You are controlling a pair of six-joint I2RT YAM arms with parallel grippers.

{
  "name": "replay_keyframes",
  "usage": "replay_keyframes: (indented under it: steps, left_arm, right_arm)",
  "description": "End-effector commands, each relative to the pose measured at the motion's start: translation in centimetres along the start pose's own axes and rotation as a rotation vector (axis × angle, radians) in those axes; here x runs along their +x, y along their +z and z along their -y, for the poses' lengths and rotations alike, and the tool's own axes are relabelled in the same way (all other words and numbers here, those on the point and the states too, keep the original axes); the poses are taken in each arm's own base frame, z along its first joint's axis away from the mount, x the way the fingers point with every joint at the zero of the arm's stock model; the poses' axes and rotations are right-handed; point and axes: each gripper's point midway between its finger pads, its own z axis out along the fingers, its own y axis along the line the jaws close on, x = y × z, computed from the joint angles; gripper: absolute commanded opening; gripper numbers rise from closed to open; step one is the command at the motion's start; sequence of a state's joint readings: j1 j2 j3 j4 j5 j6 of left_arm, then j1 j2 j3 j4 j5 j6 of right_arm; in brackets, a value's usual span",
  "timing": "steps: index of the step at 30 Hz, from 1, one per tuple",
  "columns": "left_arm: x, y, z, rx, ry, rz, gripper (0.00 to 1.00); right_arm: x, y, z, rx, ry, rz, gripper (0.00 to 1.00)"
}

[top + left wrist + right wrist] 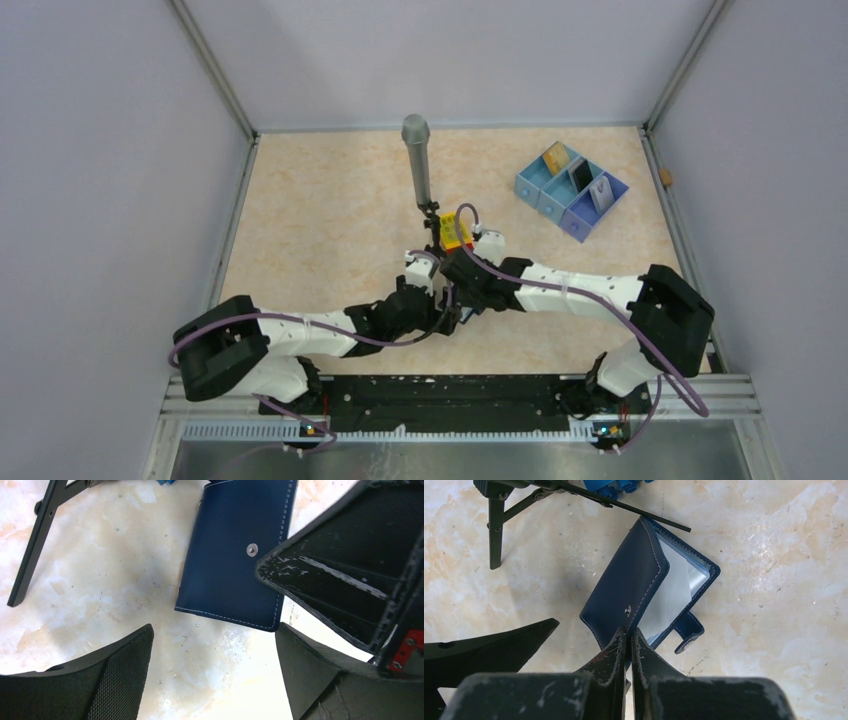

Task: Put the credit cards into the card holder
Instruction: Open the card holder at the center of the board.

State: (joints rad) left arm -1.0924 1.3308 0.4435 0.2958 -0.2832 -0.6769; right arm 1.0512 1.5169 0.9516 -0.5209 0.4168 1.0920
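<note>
The navy wallet [624,590] lies on the worktop [774,555], half open, its cover raised over clear sleeves. The right jaws are pressed together, tips touching the wallet's cover edge by the snap stud. The left jaws stand wide apart, hovering just beside the wallet's short edge. Well apart from the wallet, to its far right, the tray [540,205] holds three cards [581,176], one per compartment. A stand [418,160] rises just beyond the wallet.
</note>
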Motion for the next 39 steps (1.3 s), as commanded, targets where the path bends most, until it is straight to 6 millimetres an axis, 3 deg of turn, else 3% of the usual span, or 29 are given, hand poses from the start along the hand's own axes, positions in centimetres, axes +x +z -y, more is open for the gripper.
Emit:
replay_keyframes:
  steps: [1, 9, 14, 19, 22, 27, 30, 35, 39]
  left_arm:
    - [-3.3, -0.4, 3.2, 0.108, 0.046, 0.140, 0.90]
    - [-3.8, -1.4, 4.5, 0.191, 0.131, 0.191, 0.90]
    - [-3.9, -1.0, 3.9, 0.154, 0.148, 0.199, 0.84]
    - [-4.3, -0.5, 2.7, 0.064, 0.154, 0.209, 0.54]
    - [-4.4, -0.5, 2.5, 0.044, 0.170, 0.214, 0.43]
    - [-4.1, -0.3, 2.5, 0.016, 0.197, 0.197, 0.14]
    - [-4.3, -0.2, 1.8, -0.044, 0.174, 0.195, 0.00]
    - [-4.2, -0.5, -0.1, -0.177, 0.070, 0.176, 0.00]
    - [-3.4, -0.5, -0.1, -0.200, 0.015, 0.124, 0.00]
  right_arm:
    - [-2.1, -2.0, -4.3, -0.170, 0.094, 0.018, 0.00]
    - [-2.8, -2.7, -3.8, -0.210, 0.130, -0.003, 0.00]
    - [-2.5, -3.0, -3.7, -0.218, 0.134, -0.016, 0.00]
    - [-2.3, -2.9, -3.7, -0.220, 0.131, -0.027, 0.00]
    - [-2.2, -2.9, -3.8, -0.221, 0.129, -0.032, 0.00]
    - [-2.2, -2.8, -3.7, -0.220, 0.108, -0.028, 0.01]
    - [-2.6, -3.2, -3.6, -0.236, 0.103, -0.004, 0.13]
    - [-3.8, -4.1, -1.5, -0.197, 0.122, 0.077, 0.36]
    - [-4.3, -4.8, 0.4, -0.167, 0.137, 0.123, 0.45]
